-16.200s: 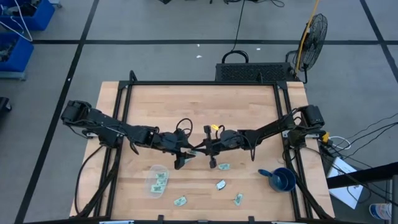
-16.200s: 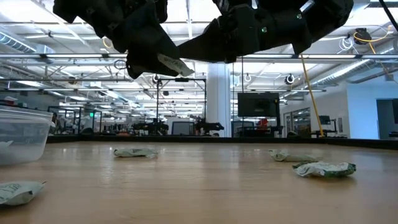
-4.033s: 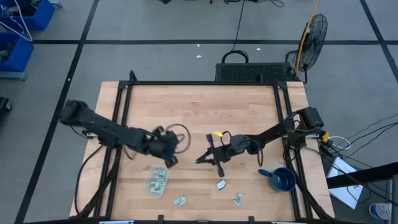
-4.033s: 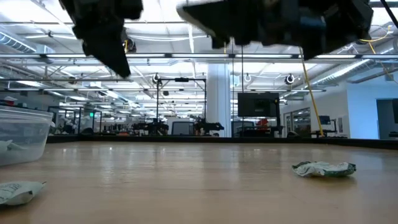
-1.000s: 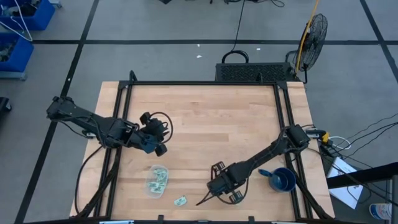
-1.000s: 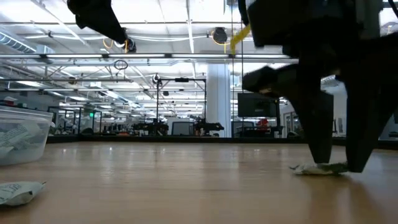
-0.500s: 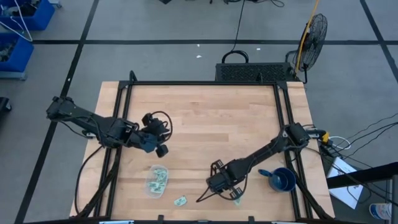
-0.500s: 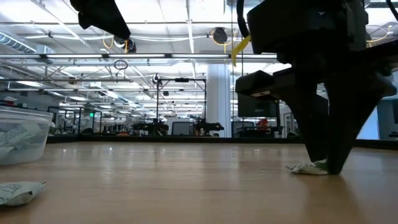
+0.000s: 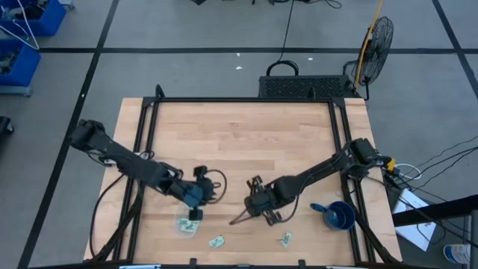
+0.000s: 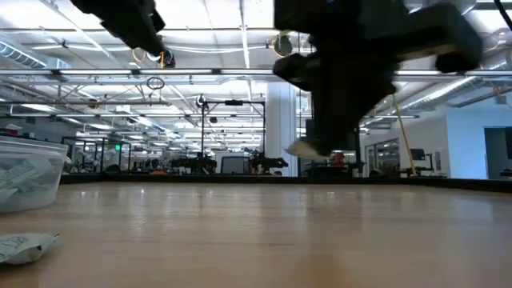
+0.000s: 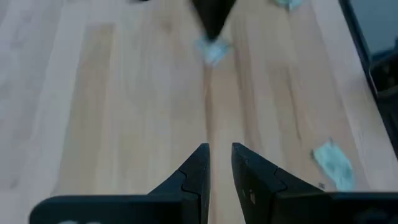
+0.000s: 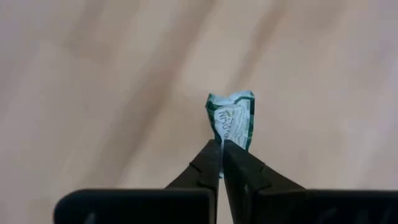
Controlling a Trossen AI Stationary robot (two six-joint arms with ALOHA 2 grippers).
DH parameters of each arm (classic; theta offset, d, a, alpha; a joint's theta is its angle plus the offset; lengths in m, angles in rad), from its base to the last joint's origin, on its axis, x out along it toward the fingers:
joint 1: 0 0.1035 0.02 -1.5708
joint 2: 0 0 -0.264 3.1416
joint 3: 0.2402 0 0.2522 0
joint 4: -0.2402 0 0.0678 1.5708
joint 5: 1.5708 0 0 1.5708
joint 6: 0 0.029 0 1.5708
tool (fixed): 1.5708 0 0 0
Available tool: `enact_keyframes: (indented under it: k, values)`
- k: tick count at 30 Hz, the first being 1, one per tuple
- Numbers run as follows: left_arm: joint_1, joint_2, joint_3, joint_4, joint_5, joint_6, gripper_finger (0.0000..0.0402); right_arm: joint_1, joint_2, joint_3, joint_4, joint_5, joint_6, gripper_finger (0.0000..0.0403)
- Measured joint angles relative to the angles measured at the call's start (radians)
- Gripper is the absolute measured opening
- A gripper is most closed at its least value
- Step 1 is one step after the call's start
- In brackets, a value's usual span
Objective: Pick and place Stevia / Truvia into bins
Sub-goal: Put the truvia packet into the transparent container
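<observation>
Pale green and white Stevia sachets lie flat near the table's front edge [image 9: 217,240] [image 9: 285,239]. One more sachet [image 12: 231,118] hangs in my right gripper [image 12: 222,149], which is shut on it above the table's middle front. The clear bin [image 9: 181,226] stands on the table at the front left with several sachets inside. My left gripper [image 11: 219,163] hovers over the bin's far edge. Its fingers stand slightly apart with nothing between them. My right gripper pinches the sachet by one narrow end [image 12: 222,139] between its two fingertips. The fingers slant down toward the table's near left. The crumpled sachet [image 10: 308,148] sticks out beyond the fingertips and is lifted clear of the table.
A blue cup [image 9: 340,215] stands at the front right near the table's frame. In the low view a loose sachet [image 10: 24,245] lies in front of the bin [image 10: 32,188]. Bare wood stretches across the table's far half.
My right gripper has shut on a sachet at the front right. It has lifted that sachet clear of the table and carried it up and toward the left. My left gripper has come toward the near edge.
</observation>
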Motion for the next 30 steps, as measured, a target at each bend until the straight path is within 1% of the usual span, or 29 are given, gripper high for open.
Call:
enact_keyframes:
  k: [3, 6, 10, 15, 21, 26, 30]
  values:
    - [-0.016, 0.078, 0.0, 0.133, -0.054, 0.014, 0.0072, -0.044, -0.003, 0.0, 0.078, -0.008, -0.009, 0.0004]
    - [-0.027, 0.155, 0.0, 0.203, -0.102, 0.125, 0.0072, -0.079, -0.004, 0.0, 0.137, -0.071, -0.069, 0.0004]
    - [-0.028, 0.23, 0.0, 0.235, -0.139, 0.226, 0.0072, -0.128, -0.005, 0.0, 0.213, -0.165, -0.073, 0.0008]
    - [-0.027, 0.262, 0.0, 0.259, -0.235, 0.242, 0.0072, -0.164, -0.005, 0.0, 0.247, -0.285, -0.044, 0.001]
    - [-0.022, 0.262, 0.0, 0.259, -0.234, 0.264, 0.0072, -0.169, -0.005, 0.0, 0.273, -0.287, -0.034, 0.001]
    - [-0.019, 0.262, 0.0, 0.266, -0.207, 0.275, 0.0072, -0.167, -0.005, 0.0, 0.329, -0.288, -0.015, 0.0011]
    - [-0.019, 0.262, 0.0, 0.262, -0.207, 0.272, 0.0072, -0.167, -0.005, 0.0, 0.332, -0.287, -0.019, 0.0008]
